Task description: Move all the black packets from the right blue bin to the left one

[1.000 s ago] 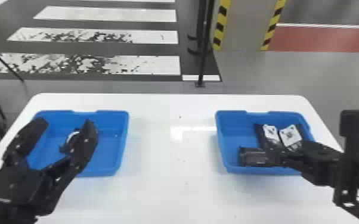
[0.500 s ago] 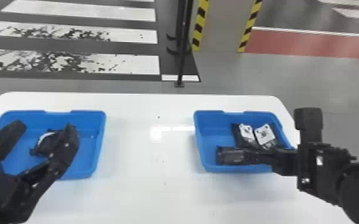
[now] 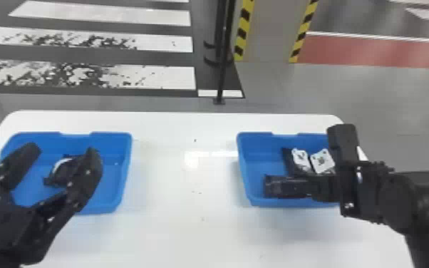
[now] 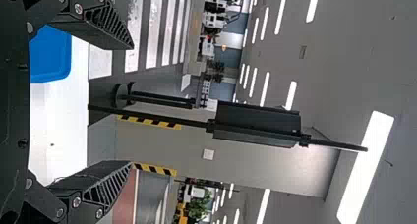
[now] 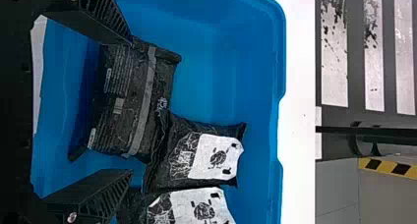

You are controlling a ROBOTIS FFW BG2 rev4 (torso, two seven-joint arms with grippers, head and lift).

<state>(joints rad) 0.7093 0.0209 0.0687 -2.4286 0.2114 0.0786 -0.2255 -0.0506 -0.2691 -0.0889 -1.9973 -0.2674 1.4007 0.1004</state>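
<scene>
Nearest me, my right wrist has swung in closer over the right blue bin, its fingertips coming down lower; I take that as lining up for the next pick. My right gripper [image 5: 132, 107] is spread wide and grips nothing, with a plain-backed black packet [image 5: 118, 94] lying across the space ahead of its fingers. My left gripper [image 4: 132, 105] is also open and empty, at the left bin's near side.

Just past that packet in the right bin [image 3: 242, 167] lie two more, a white-labelled packet [image 5: 211, 157] and its neighbour [image 5: 196, 209]: three there. I count one dark packet [image 3: 60, 174] in the left bin [image 3: 128, 171], so three are left to move. Both bins sit on one white table [image 3: 185, 228]; farther off stands one black pole [image 3: 224, 53].
</scene>
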